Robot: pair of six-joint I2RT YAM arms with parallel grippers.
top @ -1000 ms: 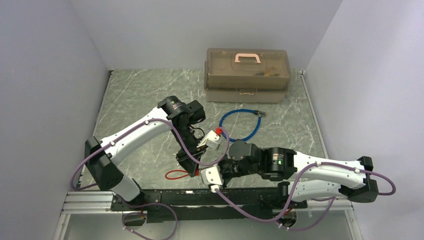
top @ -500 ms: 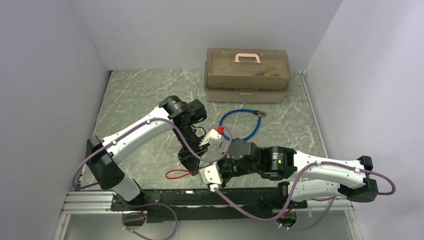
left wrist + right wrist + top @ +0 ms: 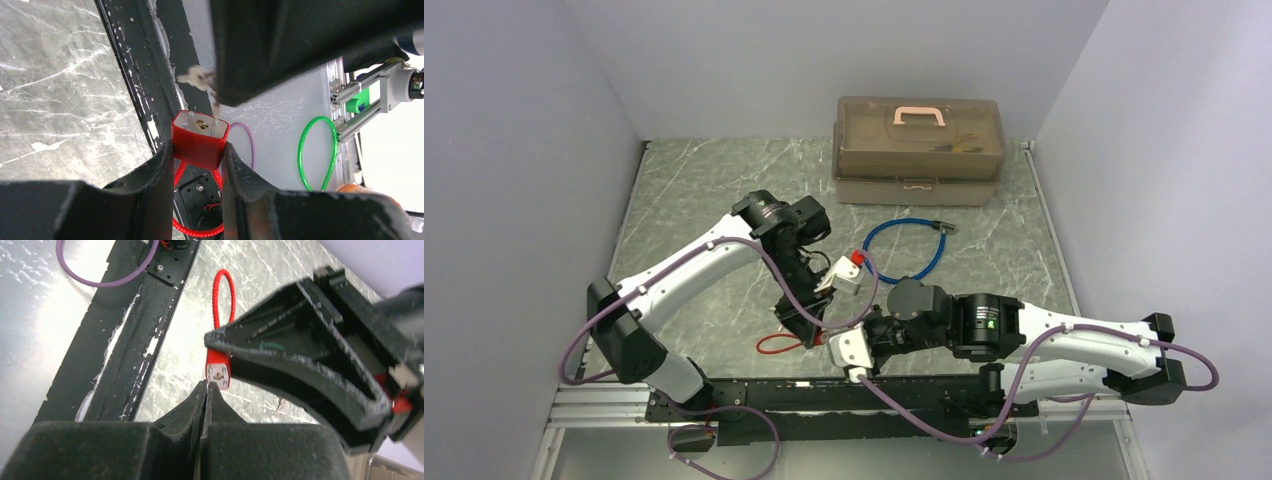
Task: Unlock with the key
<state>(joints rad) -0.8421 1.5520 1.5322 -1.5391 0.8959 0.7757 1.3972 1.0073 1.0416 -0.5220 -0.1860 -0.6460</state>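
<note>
A red padlock point(image 3: 200, 142) with a red cable loop point(image 3: 197, 231) is clamped between my left gripper's point(image 3: 198, 150) fingers, its keyhole face point(image 3: 201, 125) turned outward. My right gripper point(image 3: 206, 386) is shut on a thin key point(image 3: 196, 78), whose tip sits just short of the padlock point(image 3: 218, 371) in the right wrist view. In the top view the two grippers meet near the table's front edge, left gripper point(image 3: 802, 325) and right gripper point(image 3: 829, 338), with the red loop point(image 3: 774, 347) sticking out to their left.
A blue cable loop point(image 3: 906, 250) lies mid-table behind the grippers. A brown tool box point(image 3: 917, 150) with a pink handle stands at the back wall. The black mounting rail point(image 3: 824, 392) runs along the front edge. A green loop point(image 3: 317, 152) lies below the table's edge.
My left arm has drawn slightly left and my right wrist has shifted a little. The padlock and key stay close together, both still held.
</note>
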